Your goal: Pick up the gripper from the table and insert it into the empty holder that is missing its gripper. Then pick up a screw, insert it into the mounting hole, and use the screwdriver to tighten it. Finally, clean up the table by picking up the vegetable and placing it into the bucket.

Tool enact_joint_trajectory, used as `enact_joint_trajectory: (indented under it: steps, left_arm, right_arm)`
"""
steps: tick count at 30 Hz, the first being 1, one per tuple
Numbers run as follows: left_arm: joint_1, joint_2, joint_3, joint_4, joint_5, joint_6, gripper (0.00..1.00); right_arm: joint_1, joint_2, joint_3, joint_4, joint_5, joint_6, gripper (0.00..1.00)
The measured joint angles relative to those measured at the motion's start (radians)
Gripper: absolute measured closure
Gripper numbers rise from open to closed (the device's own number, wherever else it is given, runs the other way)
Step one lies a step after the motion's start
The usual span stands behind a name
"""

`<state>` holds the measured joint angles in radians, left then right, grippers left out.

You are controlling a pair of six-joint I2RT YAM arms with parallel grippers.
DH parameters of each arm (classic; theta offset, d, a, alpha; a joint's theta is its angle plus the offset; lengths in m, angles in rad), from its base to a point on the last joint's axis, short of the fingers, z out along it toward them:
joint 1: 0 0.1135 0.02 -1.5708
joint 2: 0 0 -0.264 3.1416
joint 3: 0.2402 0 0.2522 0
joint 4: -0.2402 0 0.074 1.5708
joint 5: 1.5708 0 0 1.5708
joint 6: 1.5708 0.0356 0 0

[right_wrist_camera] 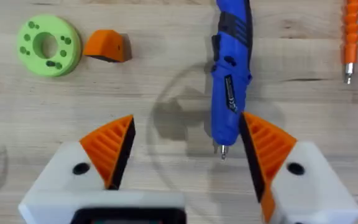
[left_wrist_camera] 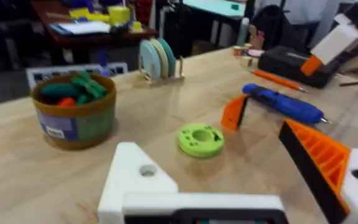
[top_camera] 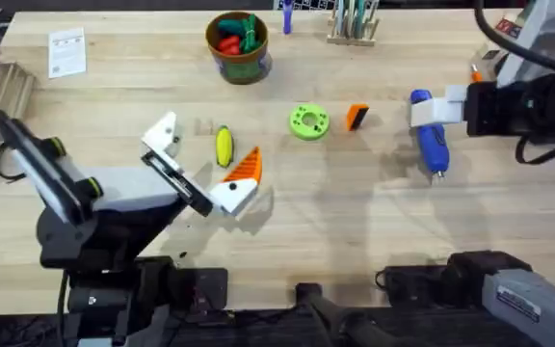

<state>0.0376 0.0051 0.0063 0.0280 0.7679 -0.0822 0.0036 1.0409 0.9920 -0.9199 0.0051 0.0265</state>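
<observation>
The right wrist view shows the open right claw (right_wrist_camera: 185, 155) above the screwdriver (right_wrist_camera: 230, 81).

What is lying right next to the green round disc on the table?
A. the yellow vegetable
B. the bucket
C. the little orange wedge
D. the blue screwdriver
C: the little orange wedge sits just beside the green round disc, while the blue screwdriver, the bucket and the yellow vegetable all lie farther off.
</observation>
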Motion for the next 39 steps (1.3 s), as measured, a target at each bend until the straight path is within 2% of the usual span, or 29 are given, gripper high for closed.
enact_joint_trajectory:
  steps: [5, 12, 16, 26, 39]
  left_arm:
    - [0.000, 0.000, 0.000, -0.094, 0.063, 0.000, 0.015]
    - [0.000, 0.000, 0.005, -0.126, 0.212, 0.063, 0.014]
    - [0.000, 0.000, 0.005, -0.132, 0.259, 0.090, 0.014]
    - [0.000, 0.000, 0.005, -0.144, 0.336, 0.110, 0.015]
    - [0.000, 0.000, 0.005, -0.145, 0.347, 0.112, 0.015]
  right_arm:
    - [0.000, 0.000, 0.000, 0.000, 0.000, 0.000, 0.009]
    - [0.000, 0.000, 0.000, 0.000, 0.000, 0.000, 0.009]
    - [0.000, 0.000, 0.000, 0.000, 0.000, 0.000, 0.010]
    - [0.000, 0.000, 0.000, 0.000, 0.000, 0.000, 0.009]
    - [0.000, 0.000, 0.000, 0.000, 0.000, 0.000, 0.009]
